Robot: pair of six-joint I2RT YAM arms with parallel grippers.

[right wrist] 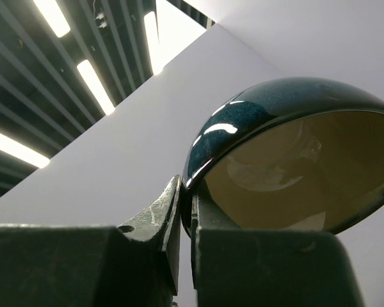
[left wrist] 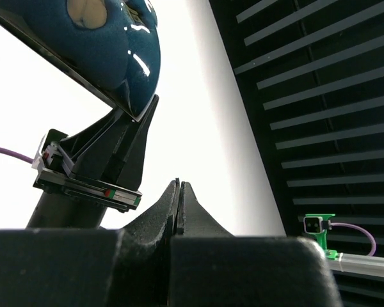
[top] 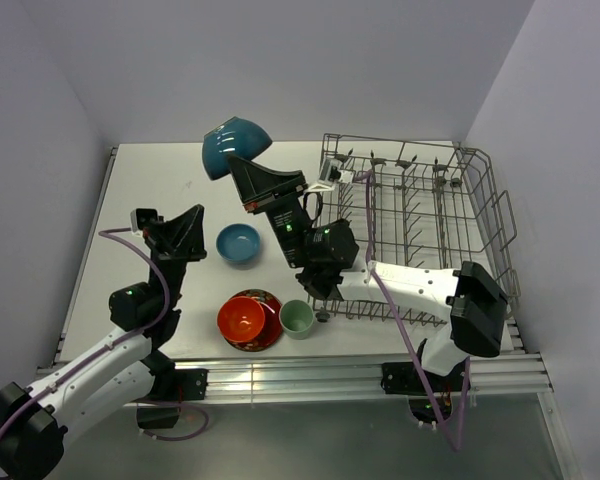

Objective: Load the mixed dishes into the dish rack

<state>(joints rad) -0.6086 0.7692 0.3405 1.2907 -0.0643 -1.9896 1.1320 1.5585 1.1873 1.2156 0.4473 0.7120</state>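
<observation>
One dark bowl, rim pinched between right jaws

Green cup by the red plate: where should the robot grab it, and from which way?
Best guess: pinch the rim, one of the jaws inside and one outside, coming straight down. The pale green cup stands upright, mouth open upward. The red patterned plate crowds its left side and the dish rack its right, so take the near edge.

Cup beside bowl, seemingly on table.
</observation>
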